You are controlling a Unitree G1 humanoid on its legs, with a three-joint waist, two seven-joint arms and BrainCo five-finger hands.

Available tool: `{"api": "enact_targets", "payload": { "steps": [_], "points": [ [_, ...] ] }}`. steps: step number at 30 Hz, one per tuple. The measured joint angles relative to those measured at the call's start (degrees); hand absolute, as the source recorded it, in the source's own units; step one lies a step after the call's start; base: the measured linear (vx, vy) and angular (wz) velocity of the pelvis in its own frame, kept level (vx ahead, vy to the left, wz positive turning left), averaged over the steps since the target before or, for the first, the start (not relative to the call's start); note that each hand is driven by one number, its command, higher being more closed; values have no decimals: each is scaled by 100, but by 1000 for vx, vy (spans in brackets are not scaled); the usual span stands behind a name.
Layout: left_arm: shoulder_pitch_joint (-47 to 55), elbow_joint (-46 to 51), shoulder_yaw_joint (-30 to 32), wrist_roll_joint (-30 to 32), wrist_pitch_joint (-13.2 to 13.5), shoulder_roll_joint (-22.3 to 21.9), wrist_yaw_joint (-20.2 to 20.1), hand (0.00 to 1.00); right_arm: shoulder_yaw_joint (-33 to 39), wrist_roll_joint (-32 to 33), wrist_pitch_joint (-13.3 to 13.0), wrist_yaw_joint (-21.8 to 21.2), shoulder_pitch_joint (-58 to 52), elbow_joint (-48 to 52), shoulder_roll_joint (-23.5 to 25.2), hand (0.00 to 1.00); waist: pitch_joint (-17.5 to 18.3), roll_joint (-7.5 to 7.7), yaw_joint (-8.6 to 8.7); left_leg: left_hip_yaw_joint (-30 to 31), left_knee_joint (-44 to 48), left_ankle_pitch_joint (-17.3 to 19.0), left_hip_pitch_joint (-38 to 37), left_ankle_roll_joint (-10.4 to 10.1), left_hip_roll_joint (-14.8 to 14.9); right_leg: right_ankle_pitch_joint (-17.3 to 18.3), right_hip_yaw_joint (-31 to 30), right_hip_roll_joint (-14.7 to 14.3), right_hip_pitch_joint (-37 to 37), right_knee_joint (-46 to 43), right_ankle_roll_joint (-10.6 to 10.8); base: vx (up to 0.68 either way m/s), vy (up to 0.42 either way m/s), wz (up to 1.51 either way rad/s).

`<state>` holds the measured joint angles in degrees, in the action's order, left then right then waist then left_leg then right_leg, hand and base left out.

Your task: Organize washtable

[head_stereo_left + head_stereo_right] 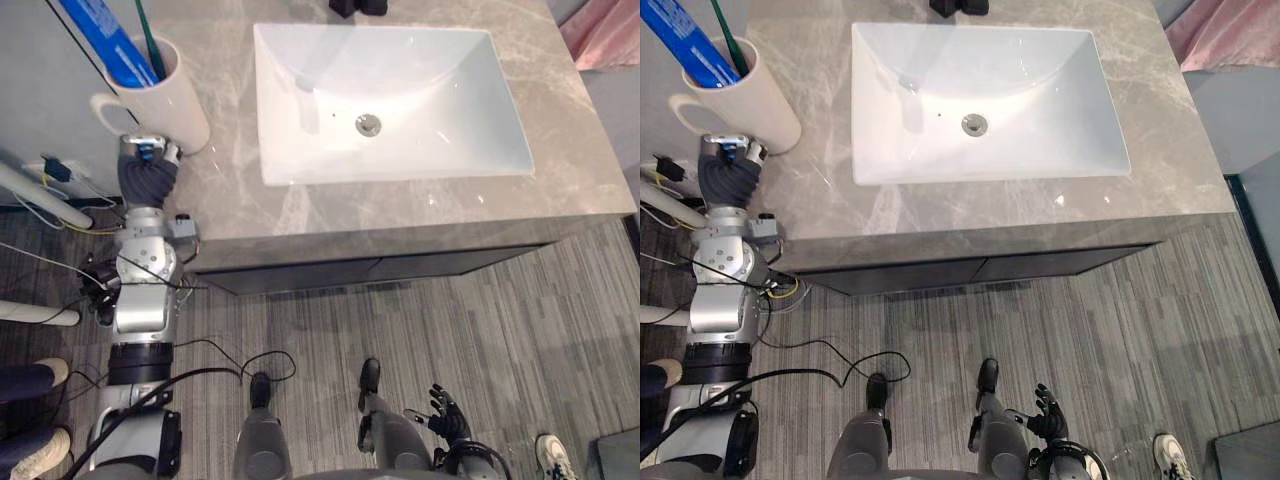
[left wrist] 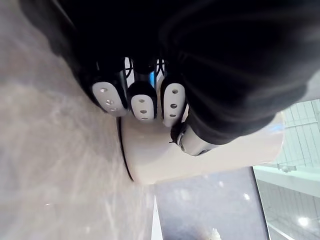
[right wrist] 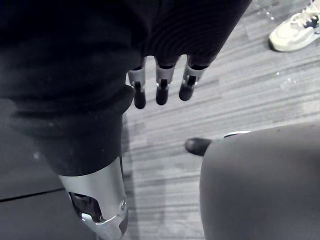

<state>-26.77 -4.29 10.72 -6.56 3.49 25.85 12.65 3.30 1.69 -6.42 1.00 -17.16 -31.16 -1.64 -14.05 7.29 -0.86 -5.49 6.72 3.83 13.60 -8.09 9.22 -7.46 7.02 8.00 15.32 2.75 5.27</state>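
Sitting just beside cream mug [image 1: 175,100] on counter [image 1: 240,190], L hand [image 1: 148,168] clenched, holding nothing; R hand [image 1: 445,412] hangs loose

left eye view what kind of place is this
Probably a bathroom: a white sink set in a grey stone-look counter, and a cream mug holding a blue tube and a green stick, likely a toothbrush.

The left arm [image 1: 138,300] is made of silver-grey metal cylinders joined by a black band, with a small boxy fitting on its right side. The left hand [image 1: 148,182] wears a dark ribbed cover with a blue spot at its far end. Its fingers [image 2: 142,106] show pale silver plates, each with three small holes. The right hand [image 1: 446,412] has the same dark cover. Its fingers [image 3: 161,80] are silver with dark tips. The right arm [image 3: 97,192] is smooth silver with a small screw.
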Motion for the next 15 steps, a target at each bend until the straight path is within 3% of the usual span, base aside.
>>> {"api": "enact_targets", "payload": {
  "steps": [8, 15],
  "points": [
    [-554, -291, -262, 209, -203, 268, 157, 100, -15, 9, 0, 16, -5, 6, 0, 0, -104, 49, -5, 56, -75, -204, 160, -43, -6, -254, 17, -14, 113, 147, -39, -69, -34, 2],
    [-958, -328, -443, 253, -261, 344, 257, 100, -159, 51, -9, 31, -4, 3, 9, 0, -238, 186, -10, 85, -99, -300, 256, -76, -14, -285, 20, -7, 212, 146, -41, -44, -17, 2]
  ]
}}
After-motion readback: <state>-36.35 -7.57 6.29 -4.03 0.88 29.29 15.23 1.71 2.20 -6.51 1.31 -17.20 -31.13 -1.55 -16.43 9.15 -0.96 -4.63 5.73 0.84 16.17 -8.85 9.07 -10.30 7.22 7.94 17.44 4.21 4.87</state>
